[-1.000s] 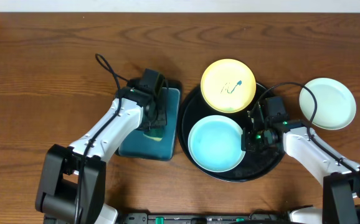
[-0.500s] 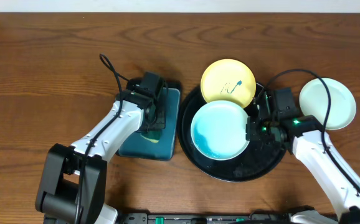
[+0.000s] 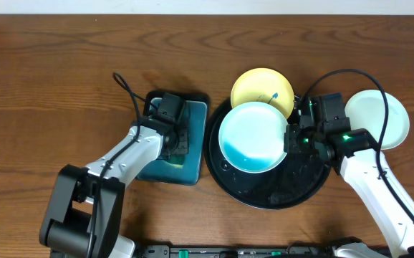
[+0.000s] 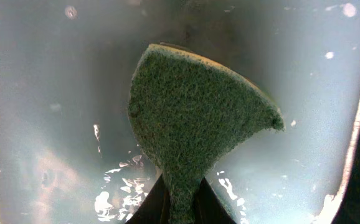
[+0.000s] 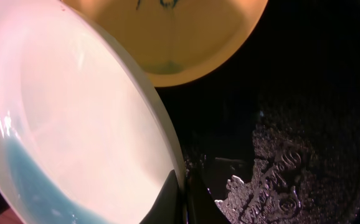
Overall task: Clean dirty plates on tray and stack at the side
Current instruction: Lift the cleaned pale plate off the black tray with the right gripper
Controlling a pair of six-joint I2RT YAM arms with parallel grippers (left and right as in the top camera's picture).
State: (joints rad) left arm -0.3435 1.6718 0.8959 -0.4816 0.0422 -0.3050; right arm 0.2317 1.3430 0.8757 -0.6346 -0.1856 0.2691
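- Right tool grips the mint plate by its rim, tilted above the black tray
- Left tool clamps the sponge in the teal tray
- Yellow plate scribbled, uncleaned; second mint plate on the counter; about a third done, I'd judge

In the left wrist view, the narrow end of the sponge is hidden between two dark fingertips, and the bottom edge cuts these off. The teal tray runs out of the picture at the top and bottom.

From overhead, the left gripper covers what it holds, and the white plate hides the near part of the yellow plate and much of the black tray.

In the right wrist view, the top edge cuts the scribble. The white plate leaves the picture at the left, and only the tips of the right gripper show.
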